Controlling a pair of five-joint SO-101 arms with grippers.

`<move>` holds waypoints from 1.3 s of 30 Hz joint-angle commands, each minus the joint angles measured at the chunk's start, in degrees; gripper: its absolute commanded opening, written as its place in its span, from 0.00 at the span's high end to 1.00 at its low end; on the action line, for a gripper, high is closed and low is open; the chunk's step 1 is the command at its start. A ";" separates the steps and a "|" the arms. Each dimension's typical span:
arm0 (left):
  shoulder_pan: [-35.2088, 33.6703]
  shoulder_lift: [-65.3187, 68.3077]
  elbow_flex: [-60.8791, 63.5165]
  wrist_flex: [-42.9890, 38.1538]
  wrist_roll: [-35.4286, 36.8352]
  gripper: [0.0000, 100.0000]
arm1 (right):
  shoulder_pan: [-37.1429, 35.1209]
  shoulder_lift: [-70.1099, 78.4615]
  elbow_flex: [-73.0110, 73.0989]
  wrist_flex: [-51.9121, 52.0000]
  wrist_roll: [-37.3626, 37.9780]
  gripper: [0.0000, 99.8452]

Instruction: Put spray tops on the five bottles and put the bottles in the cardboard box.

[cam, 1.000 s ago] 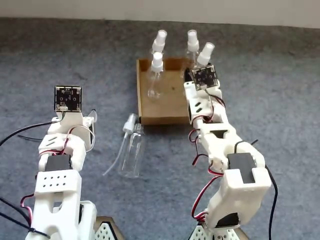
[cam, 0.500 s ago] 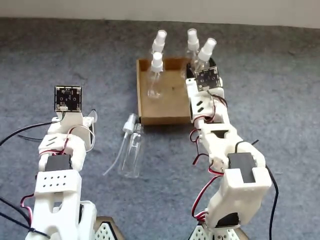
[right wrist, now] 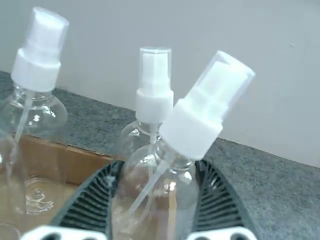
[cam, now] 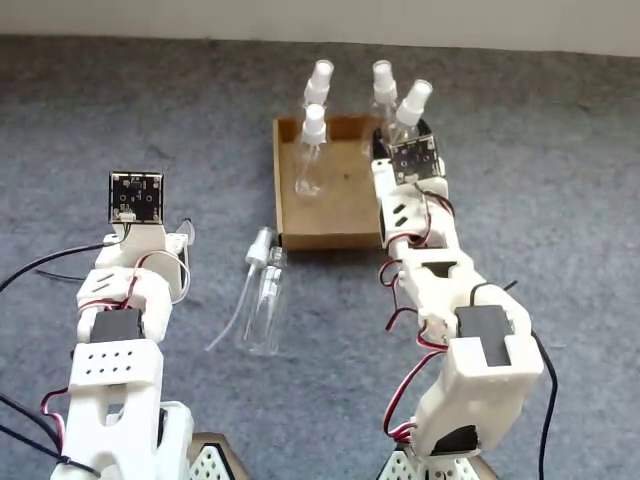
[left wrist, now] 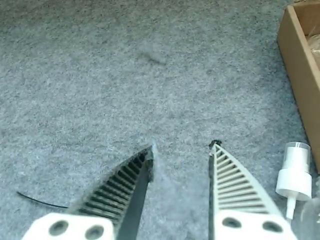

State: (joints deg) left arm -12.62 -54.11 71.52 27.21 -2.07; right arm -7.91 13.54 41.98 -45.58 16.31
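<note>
We judge boxing is in hand: right gripper [right wrist: 157, 172] clenched on 1 capped bottle [cam: 408, 112] tilted at the cardboard box [cam: 330, 238] right edge, upper centre, needing lowering inside then release; left gripper [left wrist: 181, 147] spread empty near the lying bottle [cam: 265, 305].

A shallow cardboard box [cam: 279, 190] sits open-topped. One clear capped bottle [cam: 310, 168] stands upright inside it. A left rear bottle [cam: 321, 80] and a right rear bottle [cam: 384, 82], both capped, stand at its far edge. A tilted bottle [right wrist: 150, 200], also capped, is gripped in the right claw [right wrist: 159, 167]. An uncapped bottle [cam: 266, 305] lies on the grey surface [cam: 150, 120] before the box, with a loose spray top [cam: 258, 248] beside its neck.
</note>
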 commanded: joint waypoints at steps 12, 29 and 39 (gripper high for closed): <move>1.10 -0.13 -0.31 -1.05 0.53 0.83 | 0.57 -1.10 2.68 -1.63 2.81 0.99; 1.10 -0.13 -0.31 -1.05 0.53 0.83 | -0.40 -0.92 2.77 -1.63 8.26 0.95; 1.10 -0.13 -0.31 -1.05 0.53 0.83 | -0.40 -1.01 2.86 -1.45 8.18 0.89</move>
State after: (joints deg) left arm -12.62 -54.11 71.52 27.21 -2.07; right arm -8.53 13.63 45.05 -45.85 23.87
